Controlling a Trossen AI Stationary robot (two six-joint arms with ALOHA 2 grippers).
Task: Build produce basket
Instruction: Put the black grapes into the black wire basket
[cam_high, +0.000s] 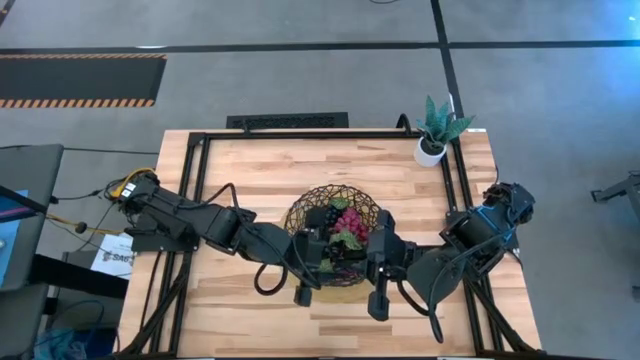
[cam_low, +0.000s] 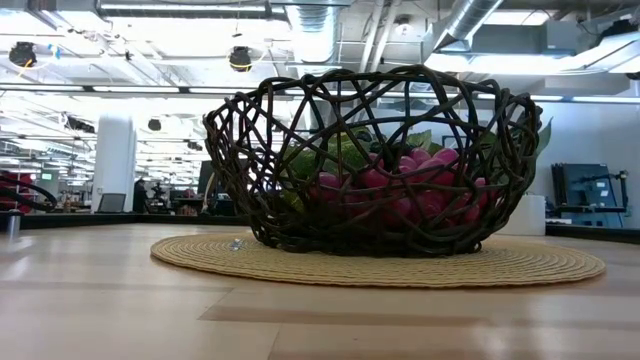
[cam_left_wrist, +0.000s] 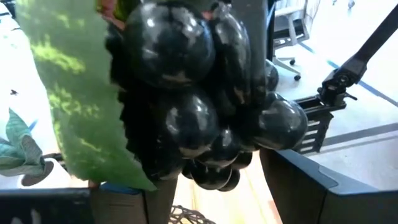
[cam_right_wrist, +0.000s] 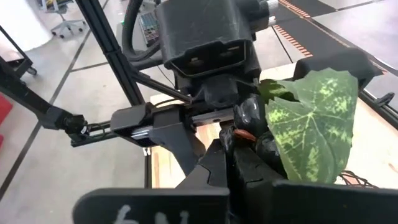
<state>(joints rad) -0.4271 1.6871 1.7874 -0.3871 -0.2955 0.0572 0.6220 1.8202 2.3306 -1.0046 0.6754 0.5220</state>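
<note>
The dark woven basket (cam_high: 335, 200) stands on its tan round base (cam_low: 380, 265) at the table's middle. Red-magenta grape bunches (cam_high: 350, 220) with green leaves lie inside it; they also show in the low view (cam_low: 400, 195). My left gripper (cam_high: 322, 250) and my right gripper (cam_high: 372, 250) face each other above the basket's near half. A dark purple-black grape bunch (cam_left_wrist: 199, 106) with a green leaf (cam_right_wrist: 311, 118) is between them. Neither gripper shows in the low view. My left gripper is part open around the dark bunch, which hangs right in front of its camera and hides the fingers, so the part between them cannot be told. The bunch hangs clear above the basket. My right gripper pinches the bunch near its brown stem end (cam_right_wrist: 239, 134) between its two fingertips. It comes level from the table's right, and the grapes and leaf lie just beyond the fingertips.
A small white pot with a green plant (cam_high: 435, 130) stands at the table's far right corner. A black frame runs along the table's far, left and right edges. Bare wood lies left and right of the basket.
</note>
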